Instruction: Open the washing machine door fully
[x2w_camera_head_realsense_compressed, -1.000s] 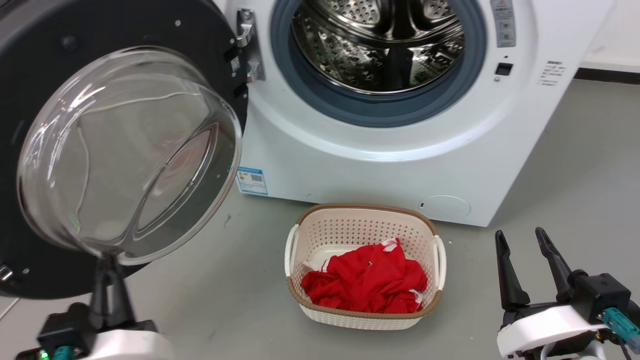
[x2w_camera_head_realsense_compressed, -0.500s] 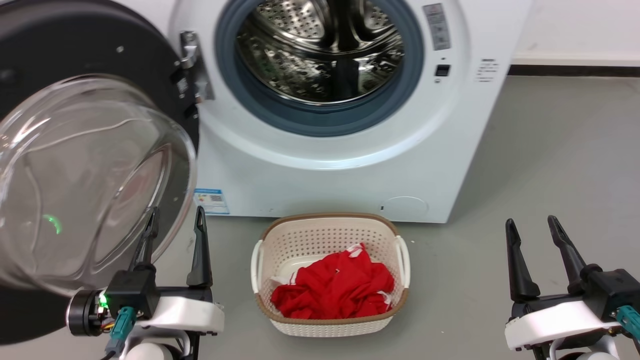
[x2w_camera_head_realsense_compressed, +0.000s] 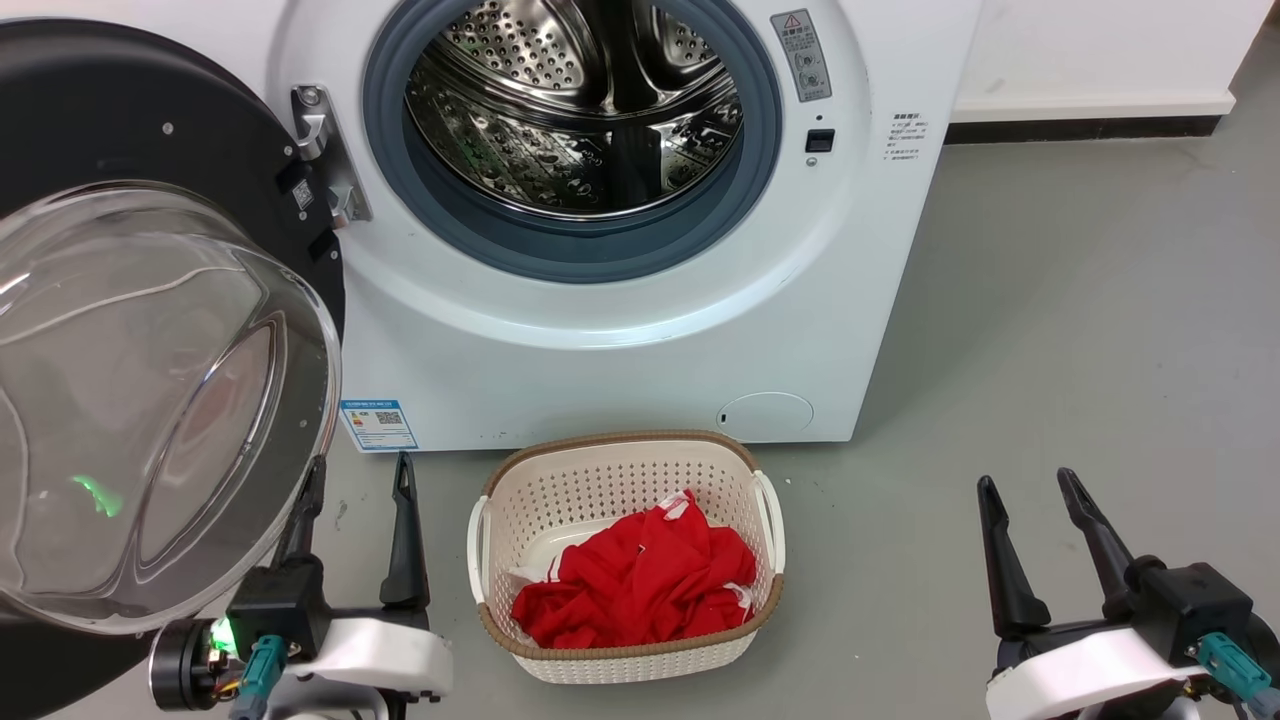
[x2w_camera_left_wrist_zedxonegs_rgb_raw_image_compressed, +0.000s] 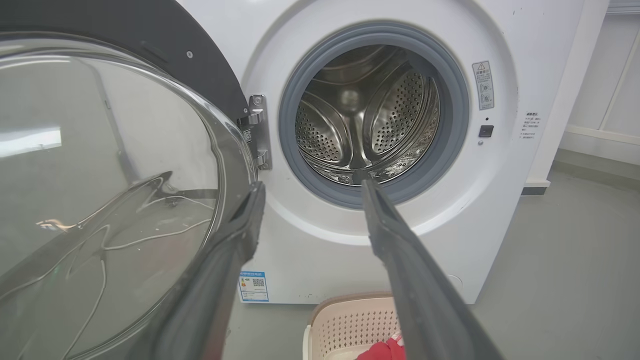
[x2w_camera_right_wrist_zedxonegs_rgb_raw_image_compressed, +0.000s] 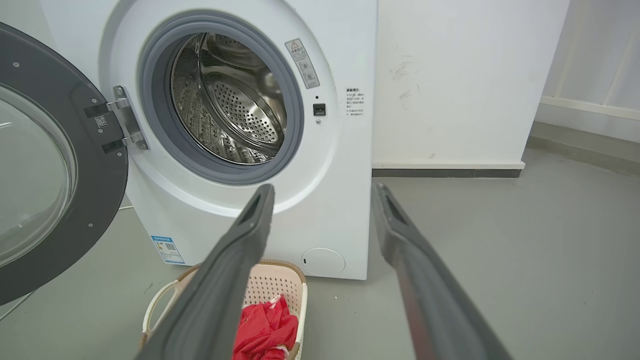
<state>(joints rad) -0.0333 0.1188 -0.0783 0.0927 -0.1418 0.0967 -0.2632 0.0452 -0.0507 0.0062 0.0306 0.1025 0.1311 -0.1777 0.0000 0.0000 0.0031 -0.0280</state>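
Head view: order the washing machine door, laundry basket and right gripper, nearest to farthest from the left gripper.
1. washing machine door, immediately left of the left gripper
2. laundry basket, to its right
3. right gripper, far right

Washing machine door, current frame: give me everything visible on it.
The washing machine door is a large round glossy black disc with small screws on its inner face and a clear glass bowl bulging toward the camera from its centre. A metal hinge joins it to the washing machine, left of the drum opening. It stands swung wide open, inner face out. The open left pincer sits by the bowl's lower rim; whether a finger touches it cannot be told.
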